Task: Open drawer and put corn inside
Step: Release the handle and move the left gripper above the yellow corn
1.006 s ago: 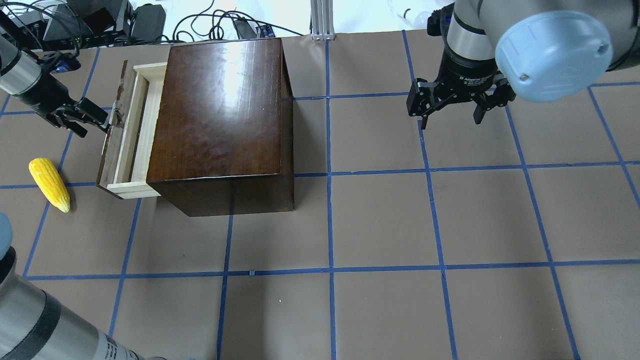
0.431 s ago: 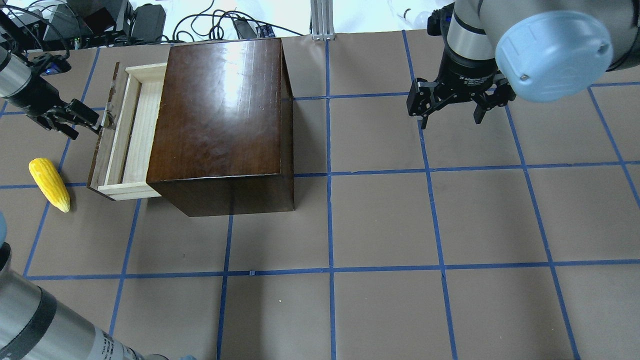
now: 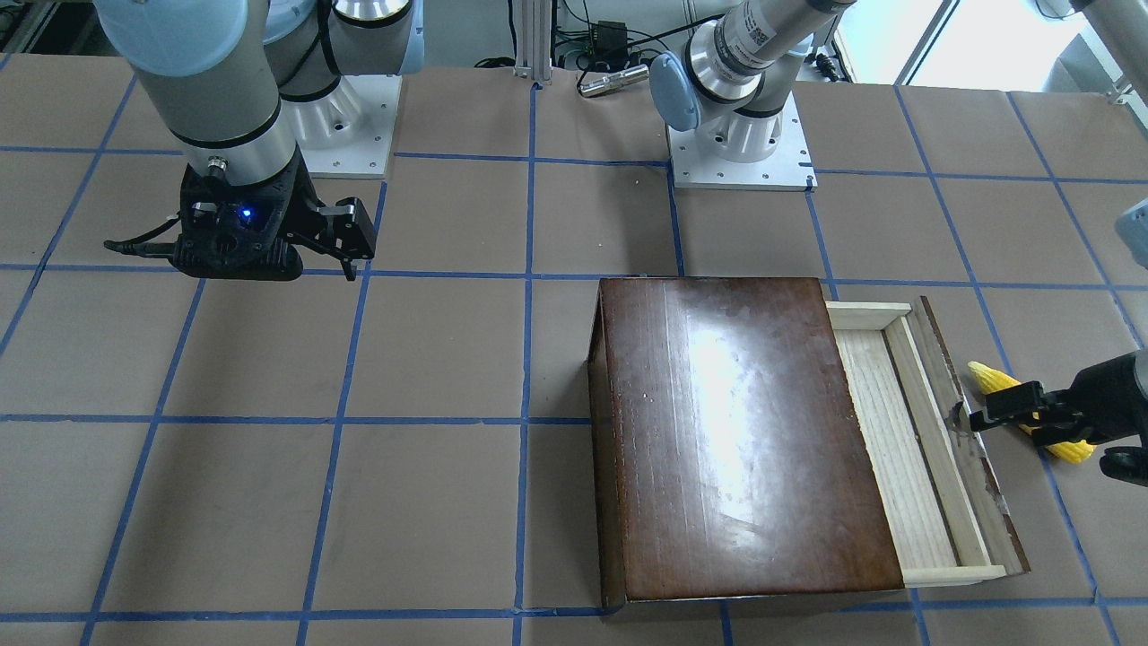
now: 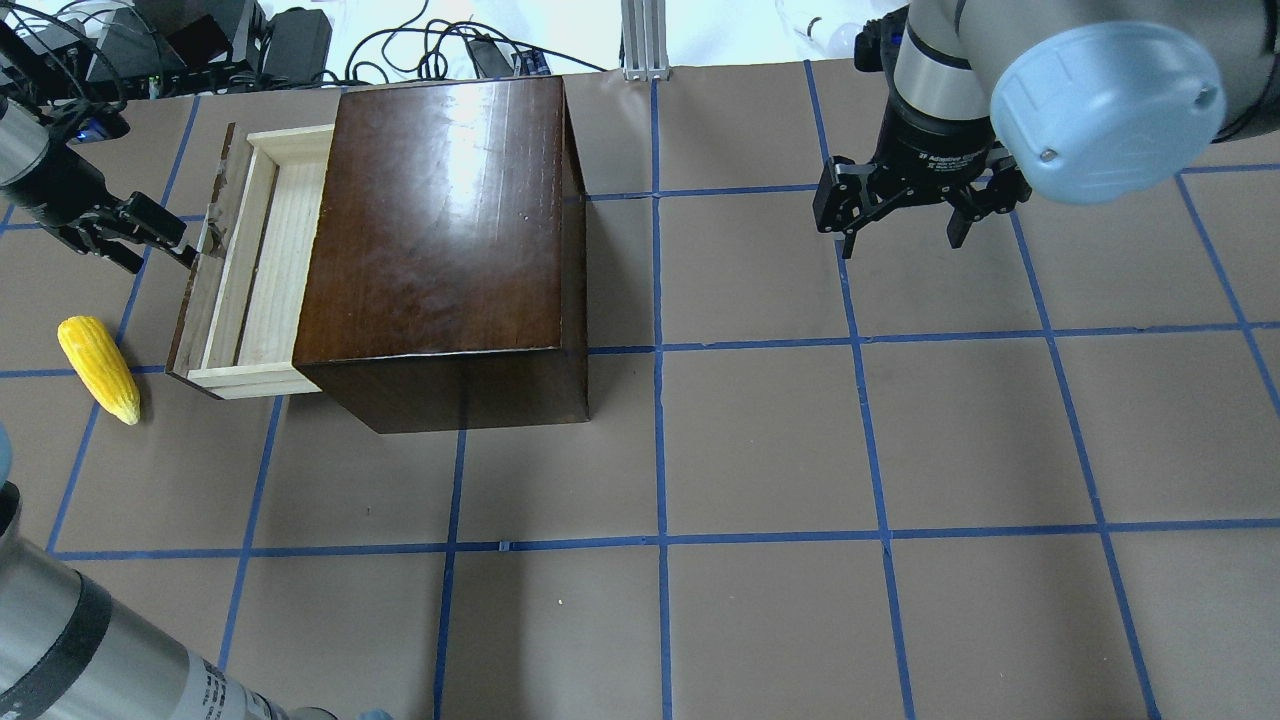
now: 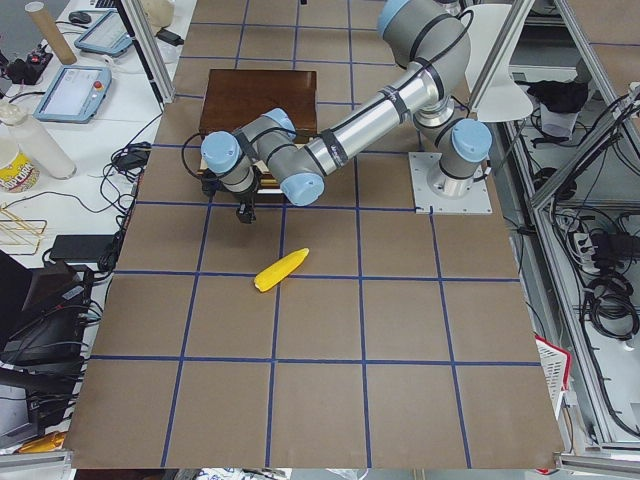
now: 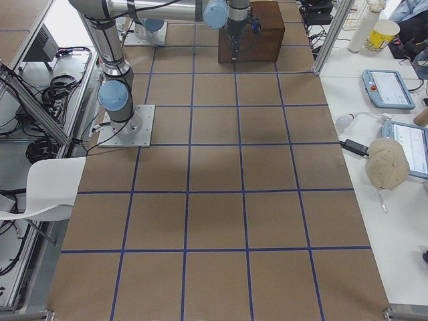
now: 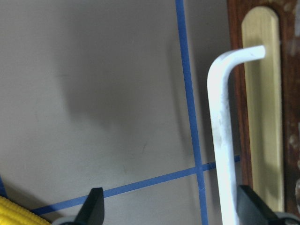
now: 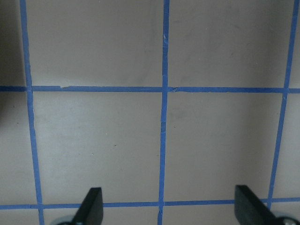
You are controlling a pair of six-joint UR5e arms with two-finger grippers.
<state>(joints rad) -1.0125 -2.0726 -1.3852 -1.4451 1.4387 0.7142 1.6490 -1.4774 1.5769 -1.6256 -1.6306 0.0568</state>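
Note:
The glossy dark-brown box (image 4: 440, 240) stands at the back left. Its pale wood drawer (image 4: 262, 270) is pulled partly out to the left, and the part that shows is empty. My left gripper (image 4: 165, 248) is at the drawer's dark front panel (image 4: 195, 290). In the left wrist view this gripper (image 7: 171, 208) is open, with the white handle (image 7: 222, 140) between its fingers, close to the right one. The yellow corn (image 4: 98, 368) lies on the table left of the drawer, apart from it. My right gripper (image 4: 900, 245) is open and empty over the back right.
The table is brown paper with a grid of blue tape (image 4: 660, 450). Cables and equipment (image 4: 200, 40) lie beyond the back edge. A metal post (image 4: 645, 40) stands behind the box. Nothing else lies on the table's middle and right squares.
The drawer has slid further out of the box to the left, and my left gripper has moved left with its handle. The corn and the right arm have not moved.

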